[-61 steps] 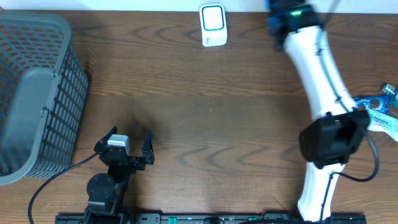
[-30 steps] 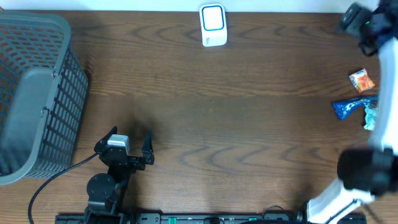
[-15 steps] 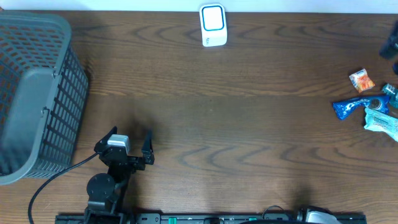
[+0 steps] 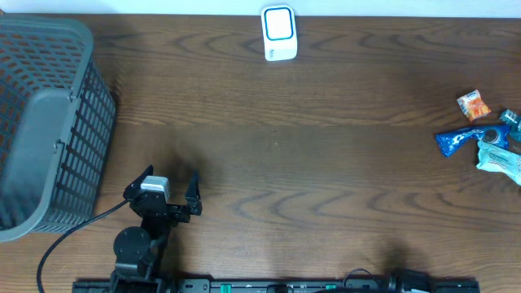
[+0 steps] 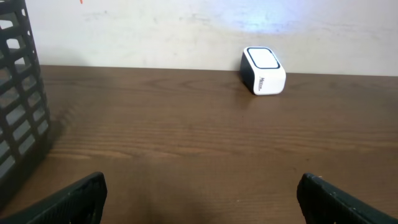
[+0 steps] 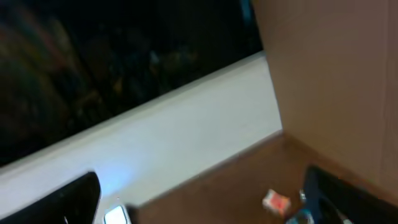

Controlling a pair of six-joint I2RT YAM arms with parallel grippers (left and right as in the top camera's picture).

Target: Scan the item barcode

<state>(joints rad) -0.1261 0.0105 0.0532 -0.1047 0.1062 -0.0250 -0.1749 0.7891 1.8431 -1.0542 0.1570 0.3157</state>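
Observation:
The white barcode scanner [image 4: 278,32] with a blue-edged window stands at the table's far edge; it also shows as a scanner [image 5: 263,70] in the left wrist view. Four snack packets lie at the right edge: an orange one [image 4: 473,105], a blue one [image 4: 462,139], a pale teal one [image 4: 501,159] and a darker teal one. No barcode shows on them. My left gripper [image 4: 170,177] rests near the front left, open and empty, far from the packets. My right gripper [image 6: 202,202] is open and empty, raised and blurred, with the orange packet [image 6: 275,202] between its fingers' line of sight.
A large grey mesh basket [image 4: 49,122] fills the left side of the table, its wall [image 5: 15,99] close on the left wrist view's left. A pale wall runs behind the table's far edge.
My right arm has swung away to the right and left the overhead view, uncovering the packets. The left arm has not moved.

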